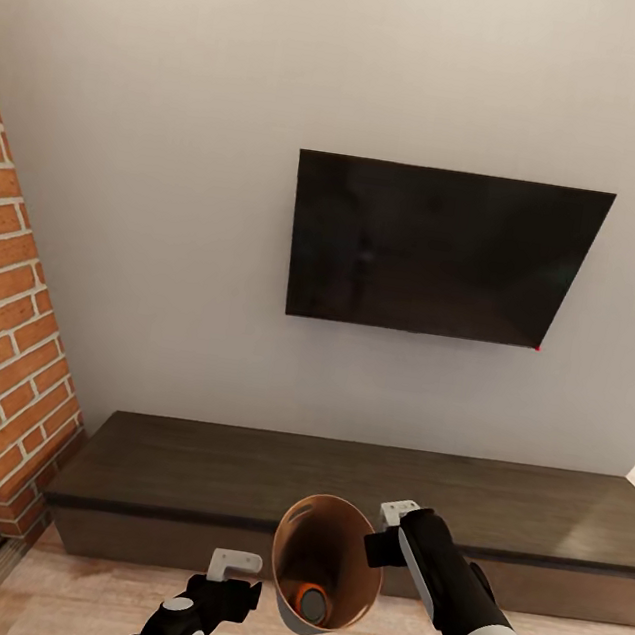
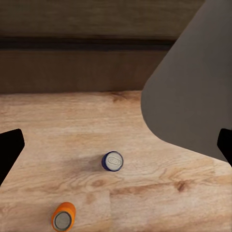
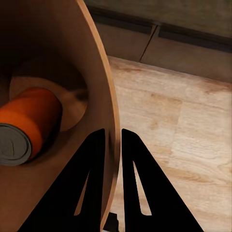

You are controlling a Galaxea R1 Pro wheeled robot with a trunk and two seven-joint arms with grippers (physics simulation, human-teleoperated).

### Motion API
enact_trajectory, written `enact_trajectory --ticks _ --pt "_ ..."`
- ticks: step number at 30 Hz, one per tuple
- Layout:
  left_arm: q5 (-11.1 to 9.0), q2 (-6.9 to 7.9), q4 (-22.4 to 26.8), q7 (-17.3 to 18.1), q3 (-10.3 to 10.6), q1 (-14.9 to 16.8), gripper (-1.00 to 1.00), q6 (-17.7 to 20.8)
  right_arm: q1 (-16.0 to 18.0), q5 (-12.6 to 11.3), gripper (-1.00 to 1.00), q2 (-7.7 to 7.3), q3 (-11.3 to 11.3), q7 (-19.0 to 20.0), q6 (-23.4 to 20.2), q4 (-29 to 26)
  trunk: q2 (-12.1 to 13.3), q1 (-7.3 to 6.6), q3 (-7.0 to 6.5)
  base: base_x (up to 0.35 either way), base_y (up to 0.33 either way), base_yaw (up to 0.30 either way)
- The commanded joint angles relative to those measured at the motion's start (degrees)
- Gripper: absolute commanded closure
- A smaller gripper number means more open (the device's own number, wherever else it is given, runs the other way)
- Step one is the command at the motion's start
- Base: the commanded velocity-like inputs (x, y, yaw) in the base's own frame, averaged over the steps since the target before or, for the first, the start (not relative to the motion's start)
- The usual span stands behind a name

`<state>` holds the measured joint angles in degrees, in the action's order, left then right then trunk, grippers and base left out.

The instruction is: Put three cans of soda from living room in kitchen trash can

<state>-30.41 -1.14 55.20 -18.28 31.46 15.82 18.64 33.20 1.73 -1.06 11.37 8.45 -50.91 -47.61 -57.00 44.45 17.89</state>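
Our right gripper (image 3: 111,145) pinches the tash can (image 1: 326,565) by its rim at lower centre, so one orange can (image 3: 26,128) stays inside, while our left gripper (image 2: 116,145) hangs wide above the blue can (image 2: 112,161).

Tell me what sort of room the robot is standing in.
Most likely a living room: a black wall-mounted TV hangs above a long low dark-wood cabinet, with a red brick fireplace column to the left and a light wood floor underfoot.
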Motion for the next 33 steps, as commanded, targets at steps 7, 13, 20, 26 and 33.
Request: enact_trajectory --ticks 7,13,20,26,33 --pt "0.0 0.0 0.0 0.0 0.0 0.0 -1.0 0.0 0.0 -1.1 1.0 0.06 0.0 0.3 -0.1 0.0 0.0 0.0 -0.01 0.001 0.003 0.0" --pt "0.0 0.0 0.0 0.0 0.0 0.0 -1.0 0.0 0.0 -1.1 1.0 0.09 0.0 0.3 -0.1 0.0 0.0 0.0 -0.01 0.041 0.068 0.0" --pt "0.0 0.0 0.0 0.0 0.0 0.0 -1.0 0.0 0.0 -1.1 1.0 0.1 0.0 0.3 -0.1 0.0 0.0 0.0 -0.01 0.018 0.023 0.0" --pt "0.0 0.0 0.0 0.0 0.0 0.0 -1.0 0.0 0.0 -1.1 1.0 0.1 0.0 0.3 -0.2 0.0 0.0 0.0 -0.01 0.032 0.032 0.0" --pt "0.0 0.0 0.0 0.0 0.0 0.0 -1.0 0.0 0.0 -1.1 1.0 0.02 0.0 0.3 -0.6 0.0 0.0 0.0 -0.01 0.004 0.004 0.0"
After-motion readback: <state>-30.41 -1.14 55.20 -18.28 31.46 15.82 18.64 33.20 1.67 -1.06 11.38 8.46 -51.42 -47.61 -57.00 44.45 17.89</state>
